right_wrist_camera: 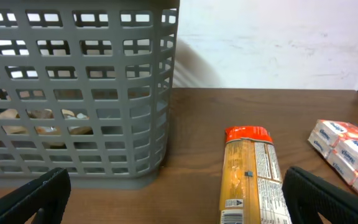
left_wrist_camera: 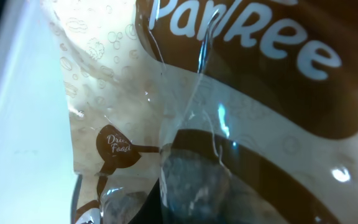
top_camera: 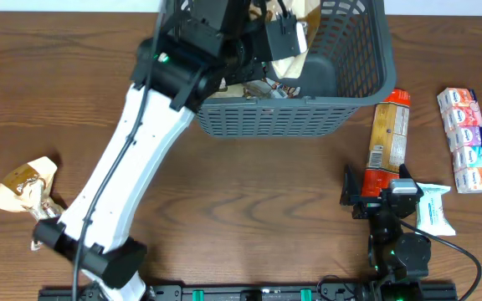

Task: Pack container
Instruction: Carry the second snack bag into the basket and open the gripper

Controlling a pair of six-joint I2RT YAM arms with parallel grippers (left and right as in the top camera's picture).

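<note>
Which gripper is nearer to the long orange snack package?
Right. The right gripper is open at the end of the long orange snack package; the left gripper is over the grey basket.

Basket grey, lattice mesh; long packet orange, red ends; bag cream-brown; table brown woodgrain.

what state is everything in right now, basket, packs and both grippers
container: upright, partly filled with snack bags
left gripper: over the container, shut, holding a snack bag
right gripper: open, empty
orange pack: flat on table, outside container
pink multipack: flat on table, outside container
white packet: on table beside right gripper
tan bag: crumpled, on table, outside container
</note>
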